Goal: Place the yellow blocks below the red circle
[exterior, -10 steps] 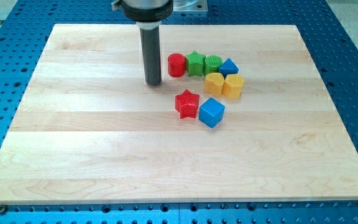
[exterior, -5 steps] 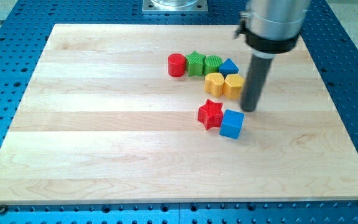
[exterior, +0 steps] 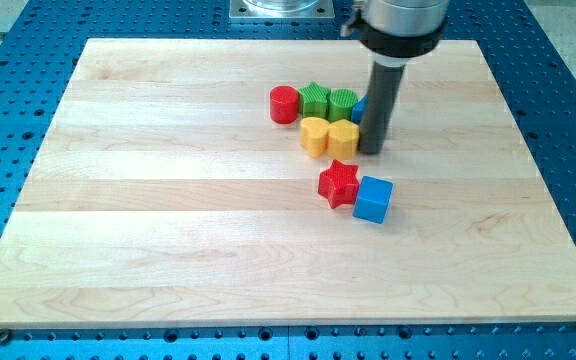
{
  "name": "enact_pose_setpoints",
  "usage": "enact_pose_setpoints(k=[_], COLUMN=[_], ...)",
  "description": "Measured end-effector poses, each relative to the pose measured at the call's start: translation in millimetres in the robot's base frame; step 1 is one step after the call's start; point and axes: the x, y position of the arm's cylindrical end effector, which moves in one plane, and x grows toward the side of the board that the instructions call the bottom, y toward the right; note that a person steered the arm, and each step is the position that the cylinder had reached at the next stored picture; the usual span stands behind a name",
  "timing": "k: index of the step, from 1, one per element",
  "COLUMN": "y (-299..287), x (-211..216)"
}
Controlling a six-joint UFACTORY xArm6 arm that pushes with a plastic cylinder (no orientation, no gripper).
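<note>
The red circle block stands at the left end of a row near the view's top. Two yellow blocks lie just below that row: a heart-like one and a hexagonal one, touching each other. Both sit below and right of the red circle. My tip rests against the right side of the hexagonal yellow block. The rod hides most of the blue triangle block.
A green star block and a green round block sit right of the red circle. A red star block and a blue cube lie below the yellow blocks. The wooden board lies on a blue perforated table.
My tip swept from left of the row around to the right, shifting the red star and blue cube rightward. It then pushed both yellow blocks to the left.
</note>
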Motion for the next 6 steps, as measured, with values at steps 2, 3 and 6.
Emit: enact_pose_setpoints(k=[2, 3, 6], y=[-32.6, -50.2, -177.6], x=[5.6, 25.5, 45.0])
